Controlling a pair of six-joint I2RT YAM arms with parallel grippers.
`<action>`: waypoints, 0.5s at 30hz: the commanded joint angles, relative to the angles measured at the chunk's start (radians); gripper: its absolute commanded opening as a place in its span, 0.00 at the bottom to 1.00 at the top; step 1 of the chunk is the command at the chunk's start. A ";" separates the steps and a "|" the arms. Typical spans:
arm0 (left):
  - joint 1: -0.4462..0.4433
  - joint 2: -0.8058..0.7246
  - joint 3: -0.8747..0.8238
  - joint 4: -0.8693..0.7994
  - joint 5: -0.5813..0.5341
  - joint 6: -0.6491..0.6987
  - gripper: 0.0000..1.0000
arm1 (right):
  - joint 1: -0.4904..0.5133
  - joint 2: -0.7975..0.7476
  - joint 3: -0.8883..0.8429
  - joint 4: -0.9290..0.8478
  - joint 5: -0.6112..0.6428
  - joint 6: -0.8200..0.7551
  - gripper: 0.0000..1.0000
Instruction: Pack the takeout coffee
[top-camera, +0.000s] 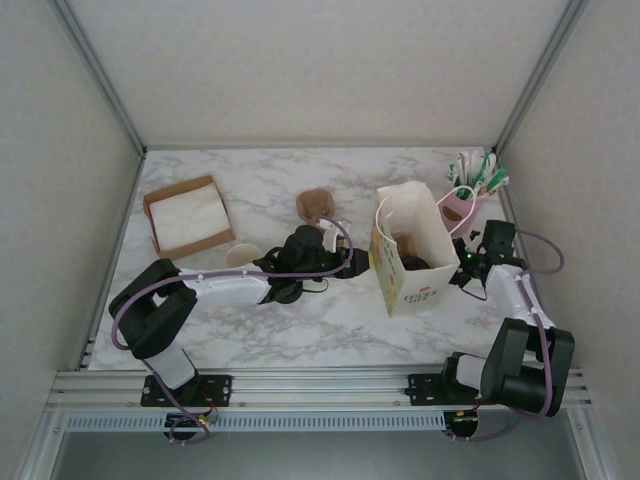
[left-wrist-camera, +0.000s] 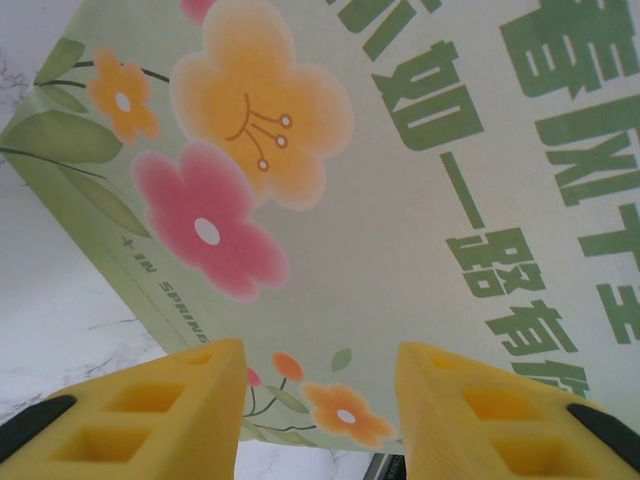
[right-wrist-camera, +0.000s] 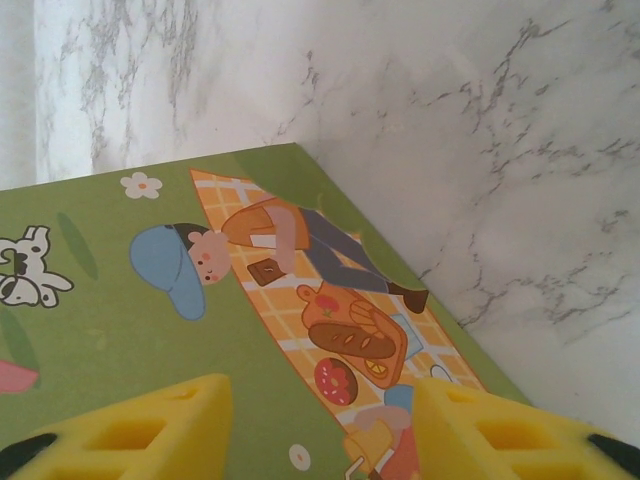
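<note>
I take the coffee (top-camera: 415, 262) to be the dark shape low inside the open bag (top-camera: 415, 292), though it is too small to be sure. My left pincer (left-wrist-camera: 318, 350) faces the bag's flowered side and my right pincer (right-wrist-camera: 322, 385) its picnic side. Both have their jaws apart, well above the table (top-camera: 300, 330).

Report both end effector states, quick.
Left end effector: open, empty, facing the paper bag.
Right end effector: open, empty, facing the paper bag.
</note>
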 joint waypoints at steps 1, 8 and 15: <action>0.013 -0.017 0.010 0.033 0.008 -0.001 0.43 | 0.019 0.010 0.002 0.021 0.020 0.027 0.50; 0.021 -0.023 0.018 0.039 0.005 -0.002 0.43 | 0.066 0.016 0.002 0.040 0.040 0.055 0.50; 0.034 -0.037 0.020 0.026 -0.003 0.008 0.42 | 0.142 0.016 -0.002 0.066 0.077 0.097 0.51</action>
